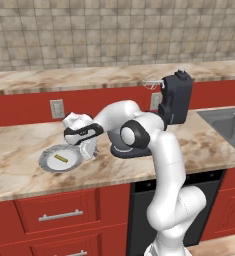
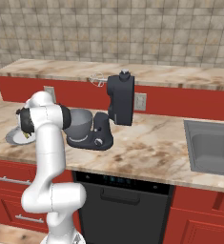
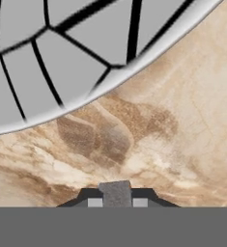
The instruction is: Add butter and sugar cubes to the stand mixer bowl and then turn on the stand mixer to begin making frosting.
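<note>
At the bottom centre of the hand view the gripper [image 3: 116,195] has its two dark tips drawn in against a small grey cube [image 3: 116,192], seemingly the sugar cube, so the claw looks closed on it, just above the marble counter [image 3: 173,125]. The curved rim of the plate [image 3: 62,62] fills the upper left of that view, its grey surface crossed by dark lines. In the left base view the gripper [image 1: 90,150] hangs at the right edge of the plate [image 1: 45,159], left of centre, and the butter [image 1: 60,158] lies as a thin yellow stick on the plate's white middle. In the right base view the plate [image 2: 13,138] sits at the left edge, partly behind the arm. Farther back, the stand mixer bowl [image 2: 77,123] rests on the flat base of the stand mixer [image 2: 119,100], whose dark boxy head is tilted up, with the wire whisk [image 2: 97,79] pointing toward the upper left. The sink [image 2: 211,147] lies at the right edge.
</note>
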Controlling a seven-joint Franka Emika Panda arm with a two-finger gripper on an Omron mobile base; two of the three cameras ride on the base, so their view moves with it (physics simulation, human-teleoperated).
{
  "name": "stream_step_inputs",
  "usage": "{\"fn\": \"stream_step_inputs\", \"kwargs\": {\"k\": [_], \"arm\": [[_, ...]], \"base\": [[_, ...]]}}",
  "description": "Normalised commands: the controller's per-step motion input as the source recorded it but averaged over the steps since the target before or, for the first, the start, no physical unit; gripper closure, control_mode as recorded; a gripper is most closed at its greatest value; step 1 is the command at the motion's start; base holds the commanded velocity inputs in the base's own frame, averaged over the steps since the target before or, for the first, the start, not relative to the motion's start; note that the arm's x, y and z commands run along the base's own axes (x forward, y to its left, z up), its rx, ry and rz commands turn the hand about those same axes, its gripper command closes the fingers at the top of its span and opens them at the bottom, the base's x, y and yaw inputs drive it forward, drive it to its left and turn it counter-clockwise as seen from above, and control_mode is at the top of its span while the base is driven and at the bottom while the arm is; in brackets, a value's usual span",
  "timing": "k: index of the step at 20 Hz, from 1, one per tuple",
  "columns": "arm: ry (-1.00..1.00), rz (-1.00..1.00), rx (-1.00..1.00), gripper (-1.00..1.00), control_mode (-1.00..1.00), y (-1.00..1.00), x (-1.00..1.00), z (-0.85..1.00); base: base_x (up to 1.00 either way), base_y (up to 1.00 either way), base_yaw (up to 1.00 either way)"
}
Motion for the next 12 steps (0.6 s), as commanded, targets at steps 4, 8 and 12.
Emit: {"fn": "stream_step_inputs", "kwargs": {"k": [4,8,12], "arm": [[0.0,0.0,0.0,1.0,-1.0,0.0,-0.09,-0.03],[0.0,0.0,0.0,1.0,-1.0,0.0,-0.27,0.01],[-0.02,0.0,0.01,1.0,-1.0,0.0,-0.62,0.72]], "base": [[0.0,0.0,0.0],[0.0,0.0,0.0],[0.0,0.0,0.0]]}}
